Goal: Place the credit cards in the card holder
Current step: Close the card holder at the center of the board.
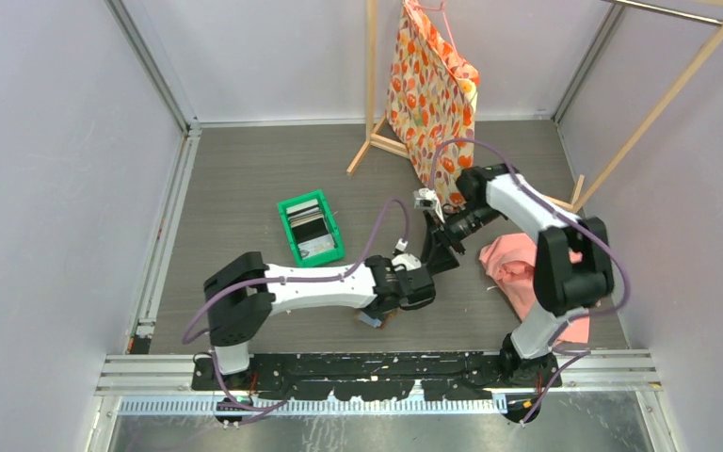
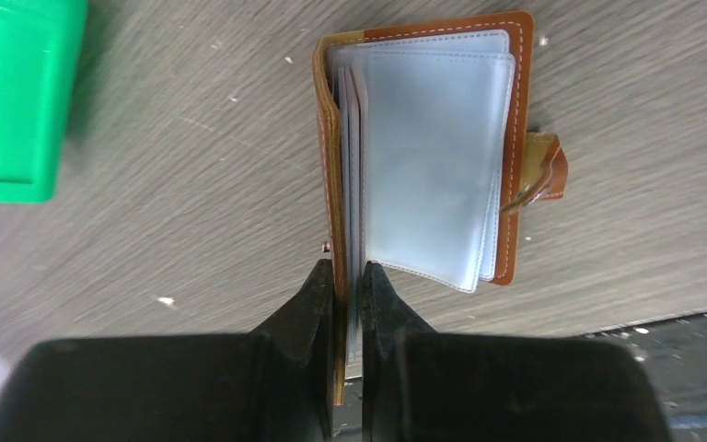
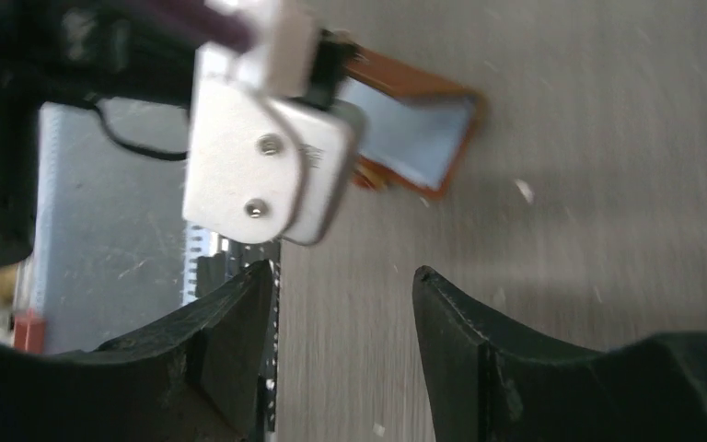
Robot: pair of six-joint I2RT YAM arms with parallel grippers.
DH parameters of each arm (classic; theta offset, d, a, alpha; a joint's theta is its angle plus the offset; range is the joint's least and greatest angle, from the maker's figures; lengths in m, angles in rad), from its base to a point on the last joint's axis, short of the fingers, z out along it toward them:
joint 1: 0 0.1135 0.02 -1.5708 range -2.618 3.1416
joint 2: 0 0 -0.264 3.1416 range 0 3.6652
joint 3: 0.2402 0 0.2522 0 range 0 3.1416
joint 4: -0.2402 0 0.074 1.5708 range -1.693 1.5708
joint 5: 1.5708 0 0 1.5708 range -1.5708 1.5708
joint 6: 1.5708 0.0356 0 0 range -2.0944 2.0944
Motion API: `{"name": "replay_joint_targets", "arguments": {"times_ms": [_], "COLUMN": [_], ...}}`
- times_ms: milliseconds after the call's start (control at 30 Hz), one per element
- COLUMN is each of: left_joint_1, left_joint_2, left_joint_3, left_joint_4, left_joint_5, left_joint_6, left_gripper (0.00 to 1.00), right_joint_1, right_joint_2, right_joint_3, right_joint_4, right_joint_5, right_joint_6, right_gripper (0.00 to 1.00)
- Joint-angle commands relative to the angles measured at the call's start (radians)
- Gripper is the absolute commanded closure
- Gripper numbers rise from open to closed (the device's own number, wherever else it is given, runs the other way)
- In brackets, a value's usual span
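Several credit cards (image 1: 309, 226) in green bin (image 1: 286, 234), left of table (image 1: 235, 188) centre: not yet moved. Card holder (image 2: 433, 157) open near table's near edge, centre; no card seen in clear pockets. Left gripper (image 2: 347, 276) pinching holder's brown cover edge. Right gripper (image 3: 342, 276) spread, empty, just beside holder. Bare table between bin and holder; pink cloth (image 1: 518, 268) and wooden rack (image 1: 373, 94) crowding right side.

No readable text, label, brand, number or sign in any view. On the credit cards (image 1: 309, 224) in the green bin (image 1: 288, 234), faces too small to make out. On the card holder (image 2: 433, 157), only plain stitched sleeves and leather, unmarked.
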Motion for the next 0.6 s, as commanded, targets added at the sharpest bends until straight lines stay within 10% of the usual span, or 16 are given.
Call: {"name": "replay_joint_targets", "arguments": {"times_ms": [0,233,567], "left_joint_1": [-0.041,-0.095,-0.103], "left_joint_2": [0.088,0.218,0.081], "left_joint_3": [0.1,0.2,0.161], "left_joint_4": [-0.169,-0.186,-0.081], "left_joint_5": [-0.144,-0.107,0.0], "left_joint_6": [0.026,0.004,-0.031], "left_gripper": [0.96,0.49,0.36], "right_joint_1": [-0.037,-0.121,-0.179], "right_joint_2": [-0.221,-0.381,-0.517], "right_joint_3": [-0.08,-0.123,-0.206], "right_joint_4": [0.434,0.452,0.415], "right_joint_5": [0.238,0.289,0.328], "right_joint_6": [0.585,0.672,0.645], "right_gripper": [0.37,0.36,0.35]}}
